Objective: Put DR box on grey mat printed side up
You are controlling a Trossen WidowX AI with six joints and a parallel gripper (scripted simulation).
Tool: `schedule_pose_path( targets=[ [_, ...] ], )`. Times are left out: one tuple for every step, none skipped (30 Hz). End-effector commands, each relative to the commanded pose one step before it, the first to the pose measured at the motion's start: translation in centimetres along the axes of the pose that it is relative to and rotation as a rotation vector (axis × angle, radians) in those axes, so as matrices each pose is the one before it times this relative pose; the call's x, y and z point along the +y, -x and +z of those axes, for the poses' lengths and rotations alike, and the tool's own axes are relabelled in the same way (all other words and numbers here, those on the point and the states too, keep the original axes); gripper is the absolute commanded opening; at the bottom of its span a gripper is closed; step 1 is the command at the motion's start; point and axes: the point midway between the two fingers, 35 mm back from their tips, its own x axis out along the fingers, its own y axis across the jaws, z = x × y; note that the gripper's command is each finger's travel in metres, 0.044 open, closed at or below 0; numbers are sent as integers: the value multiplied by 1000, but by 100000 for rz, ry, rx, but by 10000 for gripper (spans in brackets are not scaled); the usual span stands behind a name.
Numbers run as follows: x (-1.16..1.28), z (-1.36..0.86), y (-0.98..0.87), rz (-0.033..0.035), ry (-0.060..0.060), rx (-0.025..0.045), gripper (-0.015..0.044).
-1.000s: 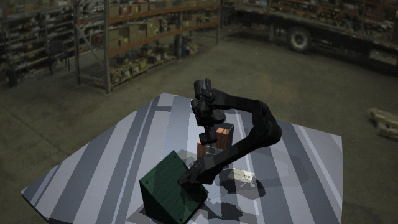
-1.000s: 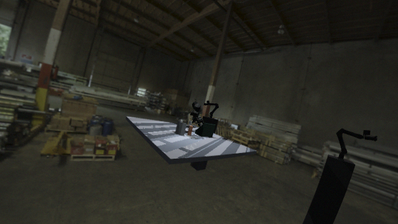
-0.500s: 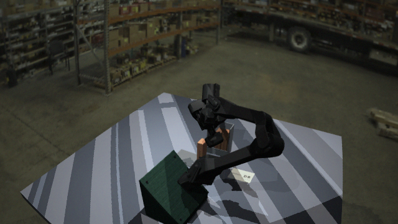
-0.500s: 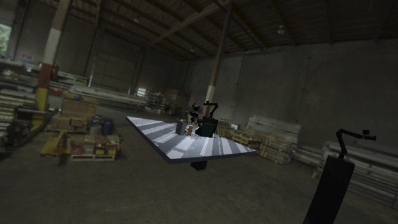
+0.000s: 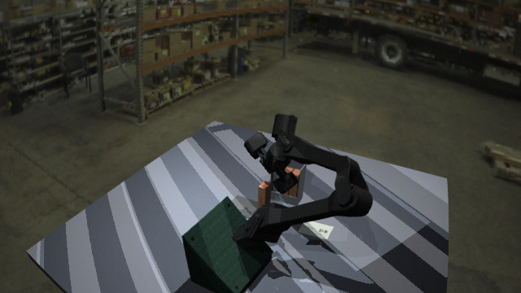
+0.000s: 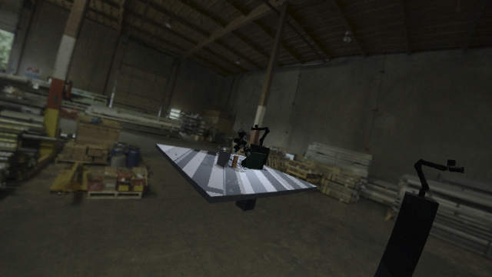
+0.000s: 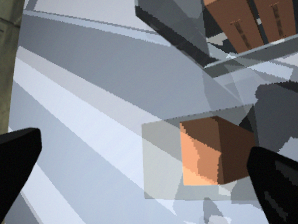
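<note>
A dim warehouse surrounds the striped table (image 5: 163,195) (image 6: 231,185) (image 7: 75,100). Its concrete floor (image 5: 407,102) (image 6: 192,238) looks brownish grey, and a plain wall (image 6: 338,104) rises behind. Beams cross the dark ceiling (image 6: 215,23). 1 post (image 6: 58,73) carries white, red and yellow bands. Boxes fill the racks (image 5: 140,81), which have orange beams. A chair (image 5: 74,65) stands by them, and 1 wheel (image 5: 391,51) shows beneath a long flatbed. Blue barrels (image 6: 132,157) stand near a loaded pallet (image 6: 115,195); stacked lumber (image 6: 340,158) lies along the wall. Daylight shows at a far-left opening (image 6: 5,48).
</note>
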Motion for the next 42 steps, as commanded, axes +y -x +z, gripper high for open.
schedule_pose_path(
  targets=[
    [-123,73,-17,3605,6118,1419,440],
    [-39,11,-1,1028,1931,346,440],
    [-36,12,2,966,1799,279,440],
    [-35,12,4,977,1805,237,440],
    [-34,13,7,985,1812,196,440],
    [-33,14,9,992,1818,154,440],
    [-33,15,11,997,1825,112,440],
    [-32,16,14,1001,1832,70,440],
    [-32,17,16,1003,1839,28,440],
    [-31,18,18,1004,1846,-15,440],
    [-31,19,21,1002,1854,-56,440],
    [-30,20,23,1000,1861,-98,440],
    [-30,21,25,982,1843,-137,440],
    [-23,17,21,770,1458,-136,440],
    [-14,11,13,460,877,-94,440],
    [-5,4,5,153,293,-33,440],
    [0,0,0,0,0,0,440],
    [-6,0,-7,136,363,146,440],
    [-18,0,-21,412,1086,434,440],
    [-30,0,-33,705,1804,704,440],
    [-37,0,-37,883,2178,822,440],
    [-38,1,-34,913,2167,784,440],
    [-38,1,-31,941,2156,746,440],
    [-39,2,-28,968,2145,706,440],
    [-39,2,-25,993,2134,666,440],
    [-40,3,-22,1017,2123,624,440],
    [-40,3,-19,1039,2112,581,440],
    [-41,4,-15,1060,2101,537,440],
    [-41,5,-12,1079,2092,493,440],
    [-42,5,-9,1096,2082,447,440],
    [-43,6,-6,1111,2072,401,440],
    [-43,6,-2,1125,2062,354,440],
    [-44,7,1,1137,2053,307,440],
    [-45,7,4,1147,2044,259,440],
    [-45,8,8,1155,2035,210,440],
    [-46,8,11,1161,2026,161,440],
    [-47,9,14,1165,2018,112,440],
    [-52,7,17,1150,2001,69,440],
    [-52,8,21,1153,1995,19,440],
    [-51,9,24,1158,1990,-34,440],
    [-52,10,28,1155,1983,-83,440],
    [-51,11,31,1156,1979,-136,440]
  ],
)
